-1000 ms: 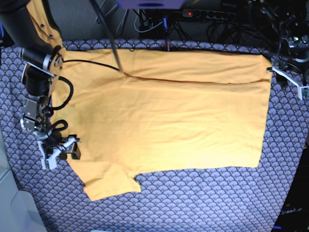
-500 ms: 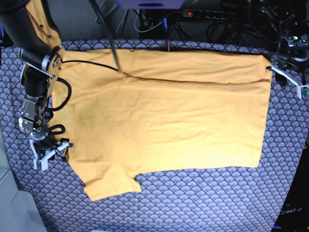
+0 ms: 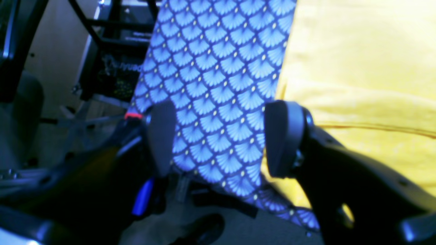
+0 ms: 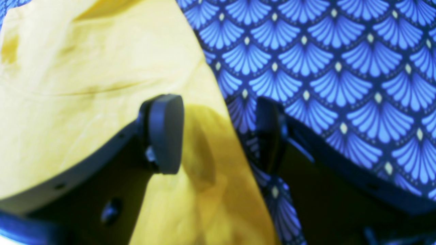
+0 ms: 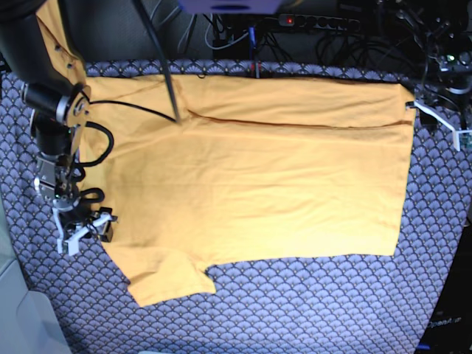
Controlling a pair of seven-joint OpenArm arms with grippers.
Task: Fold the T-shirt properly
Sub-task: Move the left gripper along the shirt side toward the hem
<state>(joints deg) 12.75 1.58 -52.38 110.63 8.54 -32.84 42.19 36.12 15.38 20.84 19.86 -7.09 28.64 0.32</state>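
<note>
The yellow-orange T-shirt [image 5: 258,169] lies flat on the blue-grey scale-patterned cloth [image 5: 310,310], with one sleeve [image 5: 166,276] toward the front left. My right gripper [image 5: 81,232] is at the shirt's left edge, just above that sleeve. In the right wrist view it [image 4: 218,132] is open, and the shirt's edge [image 4: 204,170] runs between the jaws. My left gripper [image 5: 442,122] is at the shirt's far right corner. In the left wrist view it [image 3: 221,136] is open over patterned cloth [image 3: 211,85], with the shirt's edge [image 3: 357,68] by the right finger [image 3: 282,136].
A power strip [image 5: 317,22] and cables lie behind the table's back edge. A thin black rod [image 5: 158,59] slants down over the shirt's top left. The left wrist view shows the table's edge with a black frame [image 3: 112,41] and floor beyond it.
My right gripper shifted a little left, then back right, along the shirt's left edge. The rod's tip moved slightly. The shirt and the left arm have not moved.
</note>
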